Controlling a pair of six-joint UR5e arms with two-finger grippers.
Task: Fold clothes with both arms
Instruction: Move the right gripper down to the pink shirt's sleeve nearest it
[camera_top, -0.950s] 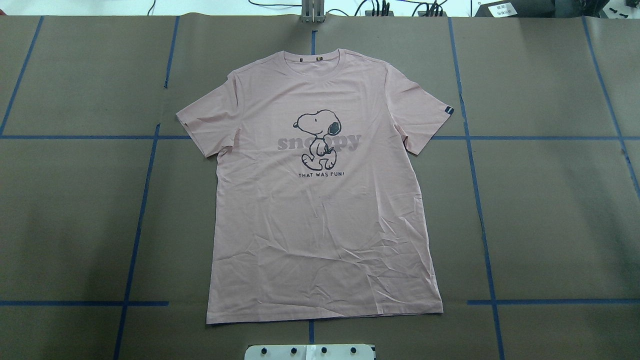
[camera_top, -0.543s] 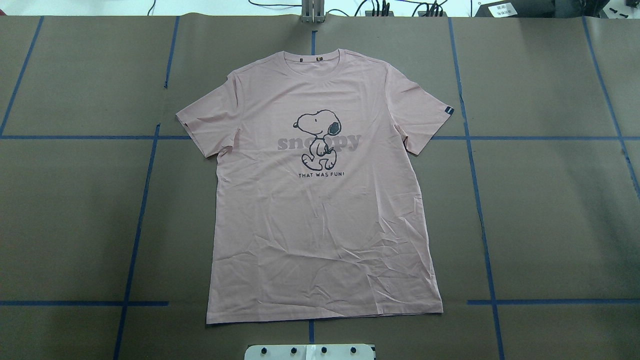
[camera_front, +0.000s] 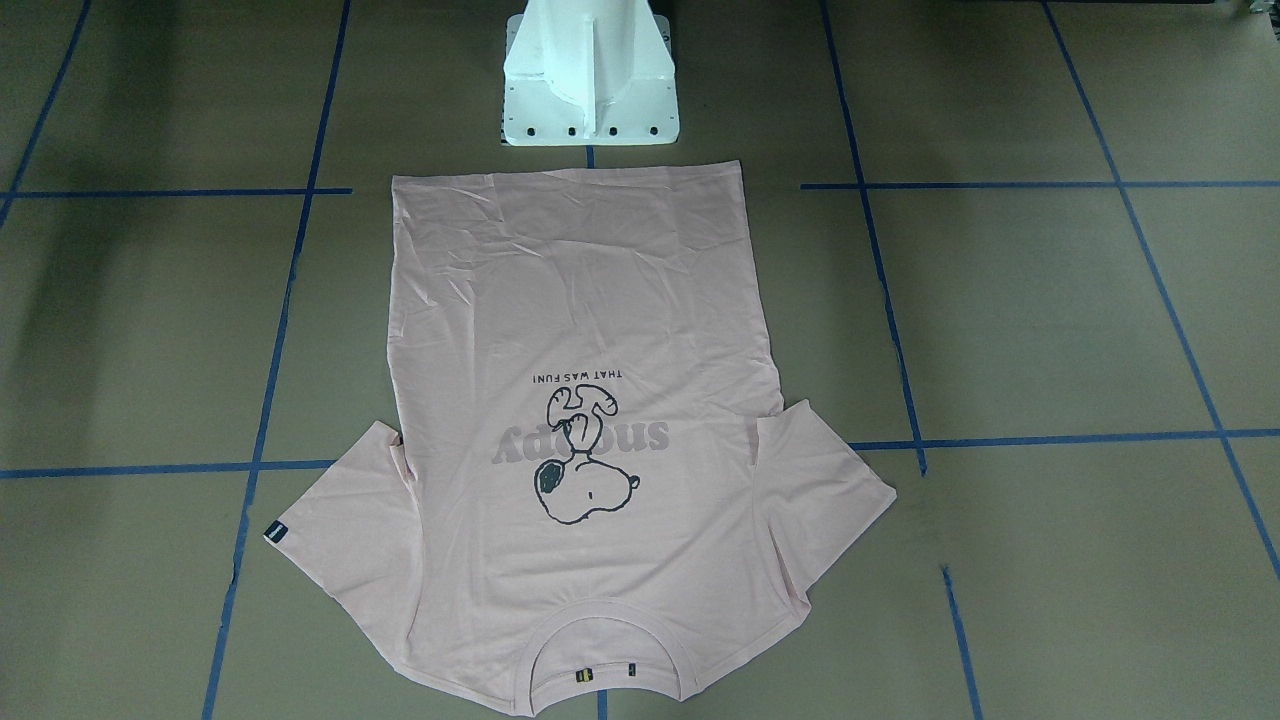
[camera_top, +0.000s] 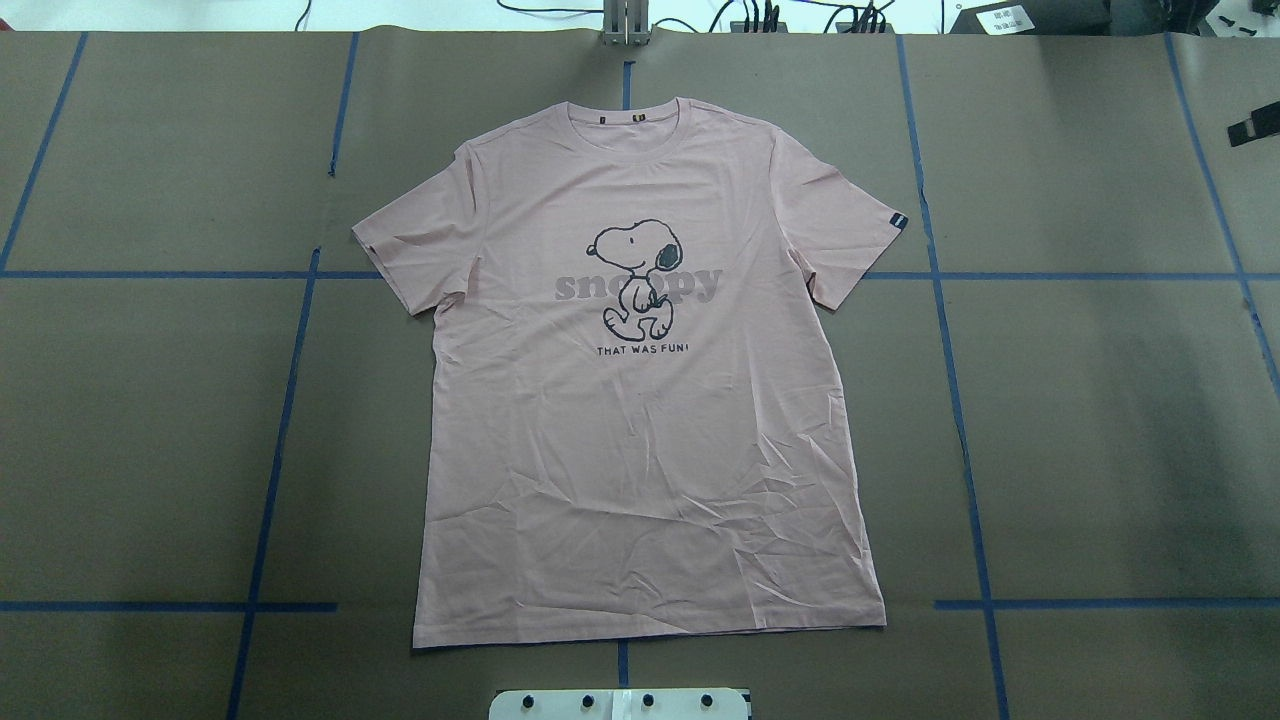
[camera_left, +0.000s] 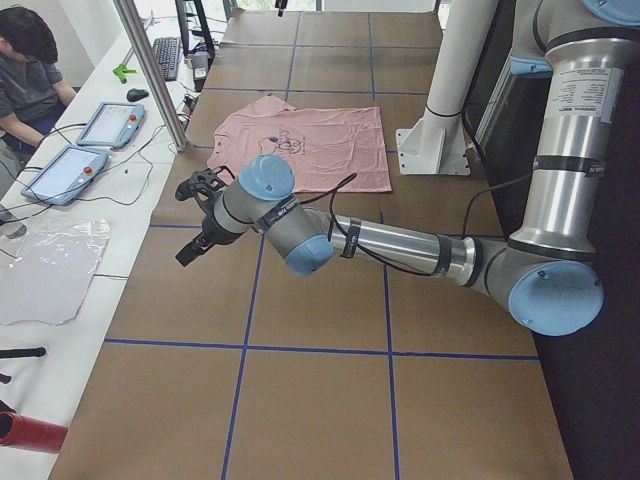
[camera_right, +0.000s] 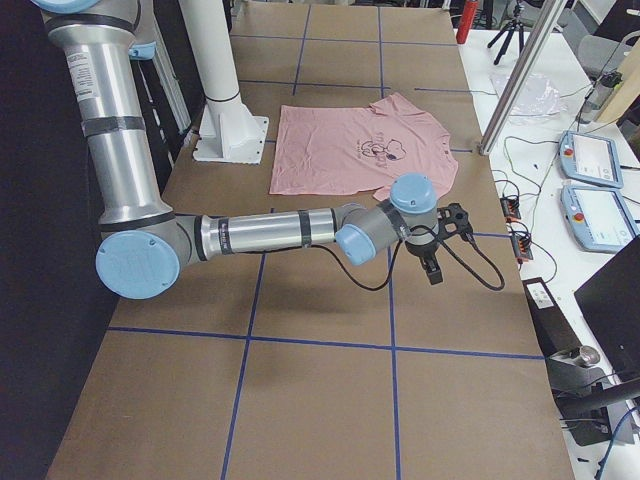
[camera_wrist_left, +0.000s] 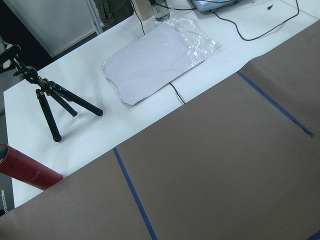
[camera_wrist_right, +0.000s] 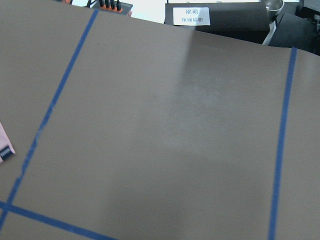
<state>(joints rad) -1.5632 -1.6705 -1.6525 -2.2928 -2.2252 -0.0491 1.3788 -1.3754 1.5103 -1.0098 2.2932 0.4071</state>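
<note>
Pink T-shirt (camera_top: 650, 430) lies flat, print up, on the counter (camera_top: 150, 450), hem just beside the white pedestal base (camera_front: 590, 90) — left arm (camera_left: 390, 243) and right arm (camera_right: 260, 235) reach well out either side of that base, jaws spread or pressed together, cannot tell.

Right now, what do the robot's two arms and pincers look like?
The left arm and right arm match: shiny silver-grey tubes joined by rounded grey joints with light blue caps, ringed by dark bands. A black cable loops along each forearm to the wrist. The left pincer and right pincer are black, each with two slim fingers.
</note>
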